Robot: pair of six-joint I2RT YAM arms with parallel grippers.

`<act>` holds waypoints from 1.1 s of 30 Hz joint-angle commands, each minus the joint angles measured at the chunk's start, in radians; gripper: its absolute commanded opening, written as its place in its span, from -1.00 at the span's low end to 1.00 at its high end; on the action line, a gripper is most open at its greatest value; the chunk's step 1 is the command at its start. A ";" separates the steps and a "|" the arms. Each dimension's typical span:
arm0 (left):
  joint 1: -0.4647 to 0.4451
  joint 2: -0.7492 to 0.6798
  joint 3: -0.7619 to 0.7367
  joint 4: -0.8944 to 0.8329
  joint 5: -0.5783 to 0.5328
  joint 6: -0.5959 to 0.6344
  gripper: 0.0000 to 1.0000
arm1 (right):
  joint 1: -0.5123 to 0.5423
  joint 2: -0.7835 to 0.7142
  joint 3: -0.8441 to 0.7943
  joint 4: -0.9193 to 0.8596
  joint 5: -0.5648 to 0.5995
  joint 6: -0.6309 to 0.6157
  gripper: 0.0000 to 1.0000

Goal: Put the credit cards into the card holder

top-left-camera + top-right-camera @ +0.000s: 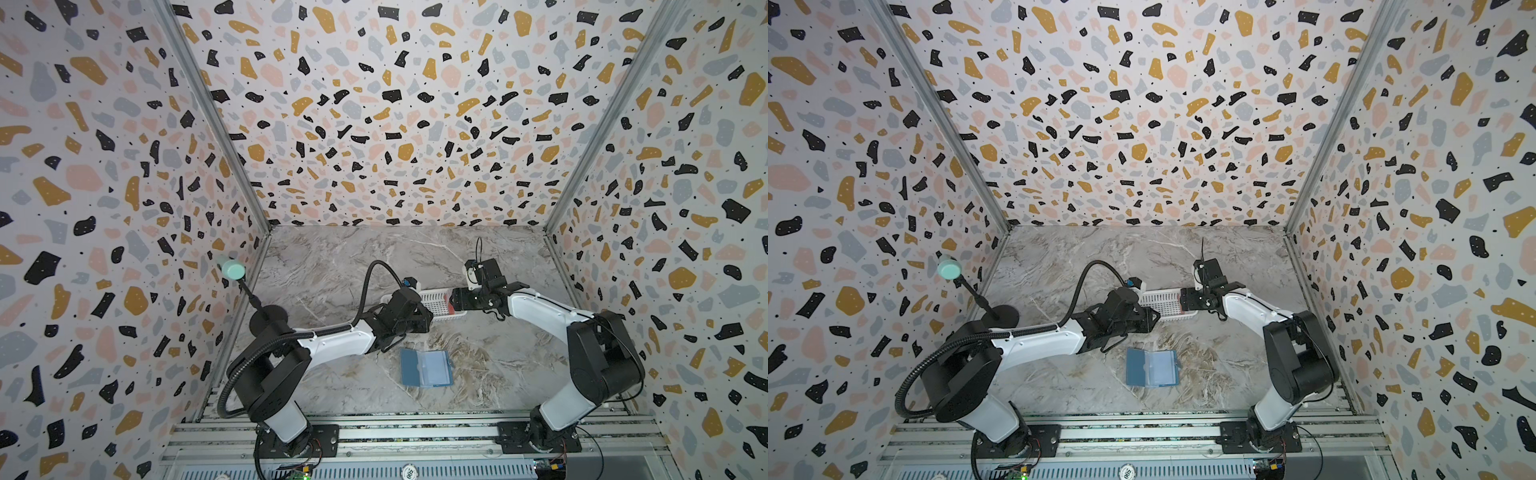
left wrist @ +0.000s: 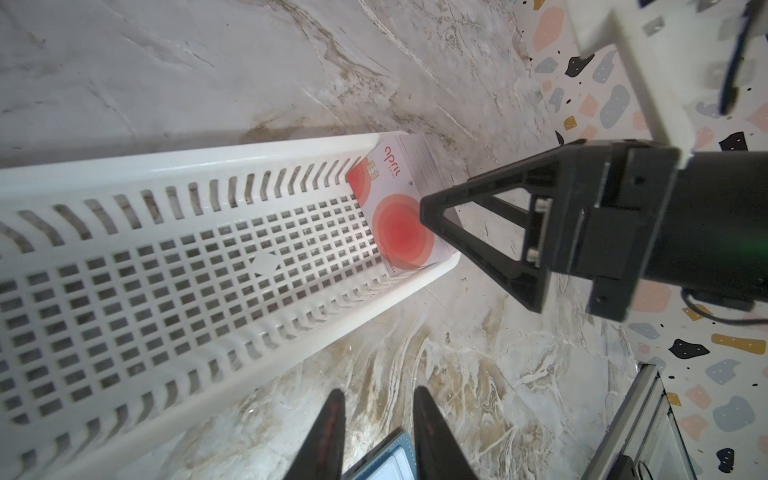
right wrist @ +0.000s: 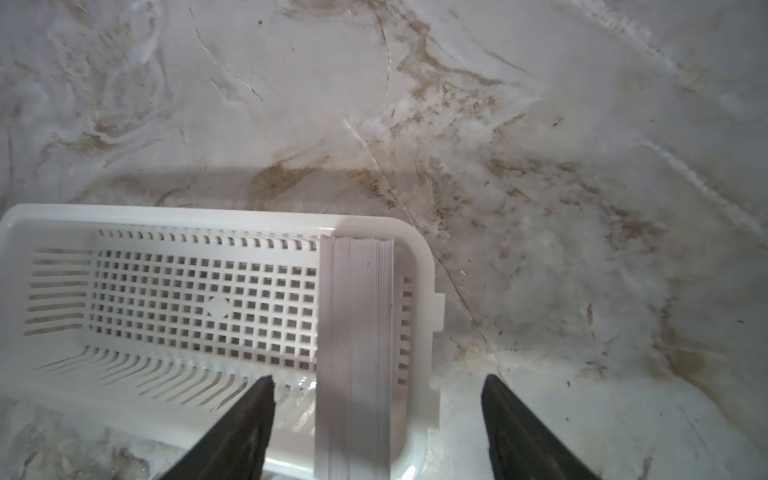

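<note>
Standing on edge at one end of the white basket [image 2: 208, 158], the credit cards [image 2: 390, 216] appear thin, stiff, light and slick; a pinch across the top edges looks soundest. The right gripper [image 3: 376, 380] points down over the stack, fingers wide apart. The left gripper [image 2: 378, 395] hovers beside the basket, fingers slightly apart, empty. The card holder [image 1: 427, 368] lies open on the table.

Bright, even light filled the scene. Both top views looked straight at the edges. A soft shadow lay on the desk [image 3: 249, 183] beside the basket [image 3: 166, 212].
</note>
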 commanded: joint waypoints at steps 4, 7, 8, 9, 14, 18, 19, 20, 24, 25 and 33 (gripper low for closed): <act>0.007 -0.051 0.002 -0.018 0.016 0.043 -0.38 | -0.004 0.062 0.063 0.000 -0.042 -0.040 0.52; 0.009 -0.075 -0.013 -0.017 0.009 0.040 -0.38 | -0.003 0.083 0.065 0.012 -0.045 -0.034 0.41; 0.008 -0.082 -0.018 -0.016 0.009 0.039 -0.39 | -0.002 0.086 0.064 0.016 -0.048 -0.033 0.37; 0.011 -0.086 -0.021 -0.016 0.008 0.040 -0.38 | -0.002 0.092 0.065 0.017 -0.051 -0.032 0.35; 0.010 -0.107 -0.038 -0.014 0.007 0.039 -0.38 | 0.002 0.112 0.072 0.023 -0.047 -0.025 0.20; 0.011 -0.121 -0.054 -0.012 0.002 0.037 -0.39 | 0.011 0.116 0.065 0.030 -0.044 -0.016 0.12; 0.013 -0.124 -0.055 -0.014 -0.001 0.037 -0.39 | 0.018 0.114 0.062 0.031 -0.040 -0.014 0.12; 0.012 -0.125 -0.057 -0.016 -0.004 0.038 -0.39 | 0.025 0.113 0.059 0.030 -0.031 -0.015 0.11; 0.018 -0.132 -0.063 -0.022 -0.008 0.041 -0.39 | 0.054 0.098 0.042 0.034 -0.010 -0.005 0.08; 0.020 -0.136 -0.064 -0.023 -0.008 0.042 -0.39 | 0.060 0.093 0.036 0.036 -0.004 0.000 0.07; 0.041 -0.135 -0.081 -0.033 -0.008 0.050 -0.39 | 0.133 0.039 -0.013 0.052 0.022 0.043 0.05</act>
